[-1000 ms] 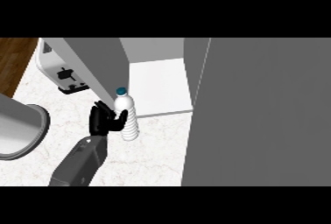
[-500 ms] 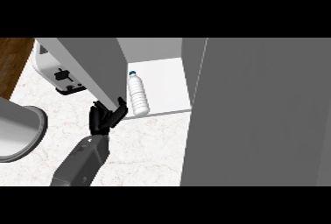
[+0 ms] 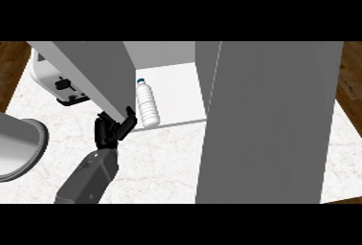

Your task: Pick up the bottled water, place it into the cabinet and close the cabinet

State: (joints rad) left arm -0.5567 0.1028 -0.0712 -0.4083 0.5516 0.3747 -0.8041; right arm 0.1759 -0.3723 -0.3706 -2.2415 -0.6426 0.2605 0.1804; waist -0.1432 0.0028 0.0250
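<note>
One grey forearm (image 3: 88, 177) comes in from the lower left edge over the white marbled counter (image 3: 163, 162). It ends in the black left hand (image 3: 107, 135). The fingers (image 3: 127, 119) are released and hold nothing; they point up the view, with their tips at the lower end of the open left cabinet door (image 3: 99, 72). The hand is just beside the bottled water (image 3: 148, 107) but does not wrap it. At the left edge, near the forearm, is part of a large round grey vessel (image 3: 17, 148).

The bottled water is inside the cabinet (image 3: 176, 86), at the front left of its white floor. Its base is close to the front lip and its side is next to the left door. It is a clear, pale bottle with fine ribs ringing the body and a rounded shoulder that narrows to a small teal cap (image 3: 141, 80). The cap is at the far end as seen from the head view. Whether the bottle touches the door cannot be told.

A wide grey right cabinet door (image 3: 268, 119) is also open and covers much of the right half of the view. Farther back on the left, partly behind the left door, is a white appliance with black parts (image 3: 55, 85). Brown wooden flooring (image 3: 10, 62) shows past the counter's corners.
</note>
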